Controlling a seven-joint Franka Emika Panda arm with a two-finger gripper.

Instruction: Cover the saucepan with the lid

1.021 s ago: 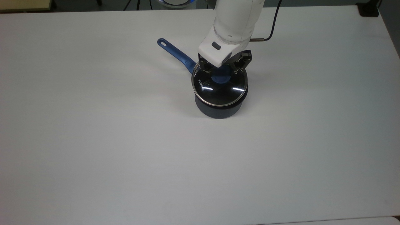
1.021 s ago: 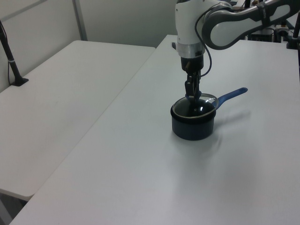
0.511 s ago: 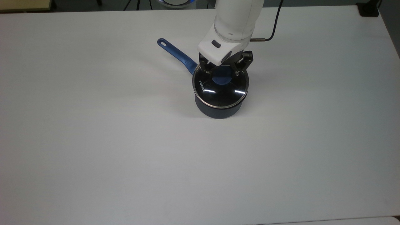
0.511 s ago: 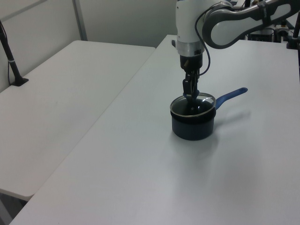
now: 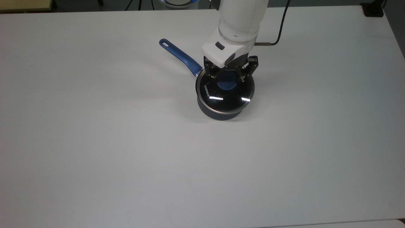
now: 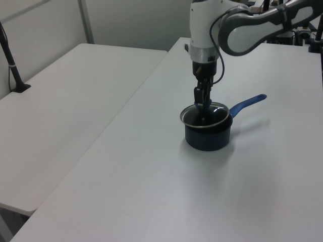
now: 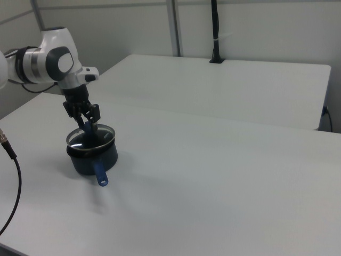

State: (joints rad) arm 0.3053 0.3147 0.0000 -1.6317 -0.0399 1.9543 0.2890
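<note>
Top view is showing the pincer [image 5: 230, 76] reaching straight down over the lid [image 5: 225, 93], its two fingers standing apart on either side of the blue knob [image 5: 226, 84], so it is clamping the knob rather than sitting open around it. The lid is resting on the saucepan [image 5: 221, 114], looking slightly offset toward the top view's right of the pan body. The saucepan's handle [image 5: 179, 56] is pointing toward the top view's upper left across the white desk [image 5: 95, 142].

From the left view, the lid [image 6: 203, 114] is lying over the saucepan [image 6: 208, 137] with the pincer [image 6: 201, 103] directly above its centre. From the right view, the handle [image 7: 99, 173] is pointing toward the camera, and the pincer [image 7: 88, 124] is hanging over the lid [image 7: 89, 137].
</note>
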